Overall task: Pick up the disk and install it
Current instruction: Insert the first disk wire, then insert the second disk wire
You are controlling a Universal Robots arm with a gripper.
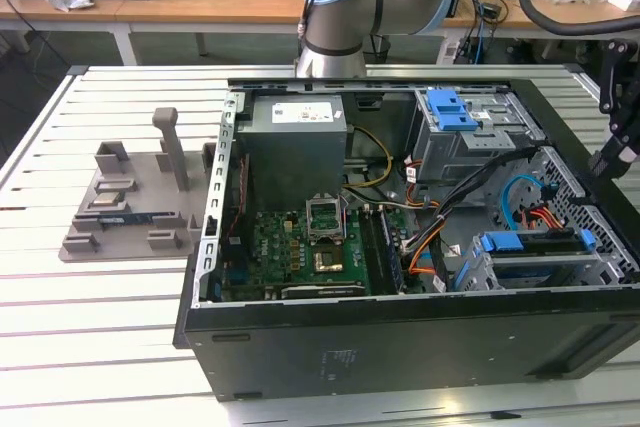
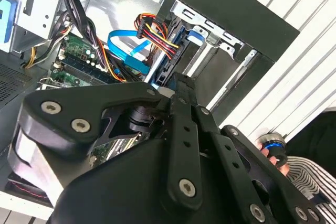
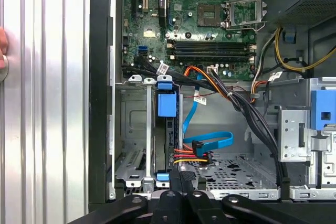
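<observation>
Hovering closed, the end effector (image 3: 181,176) sits at the near end of the disk (image 3: 167,104), whose long axis runs straight ahead.

An open black computer case (image 1: 400,347) is lying on a white slatted metal table (image 1: 90,327). Inside the case, a blue-framed disk (image 1: 530,243) is sitting in the grey metal drive cage (image 1: 545,272). Beside the case, a grey plastic fixture tray (image 1: 135,202) is resting.
</observation>
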